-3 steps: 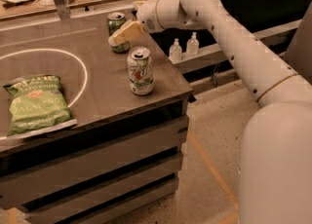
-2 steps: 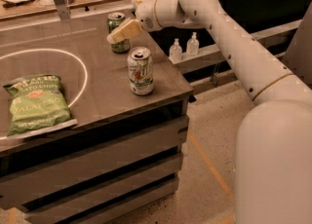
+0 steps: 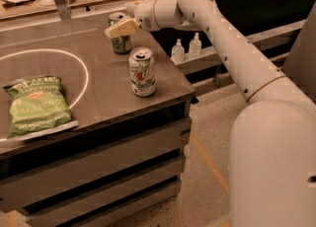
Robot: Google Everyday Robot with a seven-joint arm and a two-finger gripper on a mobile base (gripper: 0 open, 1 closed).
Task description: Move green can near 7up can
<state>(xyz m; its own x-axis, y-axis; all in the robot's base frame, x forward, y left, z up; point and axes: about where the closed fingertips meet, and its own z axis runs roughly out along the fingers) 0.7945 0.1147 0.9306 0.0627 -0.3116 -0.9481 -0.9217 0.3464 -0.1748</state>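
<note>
The green can (image 3: pixel 120 43) stands upright on the table near its back right corner, dark green with a silver top. My gripper (image 3: pixel 122 25) is right at the can's upper part and covers some of it. The 7up can (image 3: pixel 142 72) stands upright a short way in front of the green can, near the table's right edge, white with green lettering. The two cans are apart, with a small gap of table between them.
A green chip bag (image 3: pixel 38 105) lies flat at the table's front left, partly inside a white circle (image 3: pixel 81 68) marked on the top. The table's right edge (image 3: pixel 185 90) is close to the 7up can. Two small bottles (image 3: pixel 186 48) stand on a lower shelf behind my arm.
My gripper has shifted slightly at the green can's top. Both cans stand where they were.
</note>
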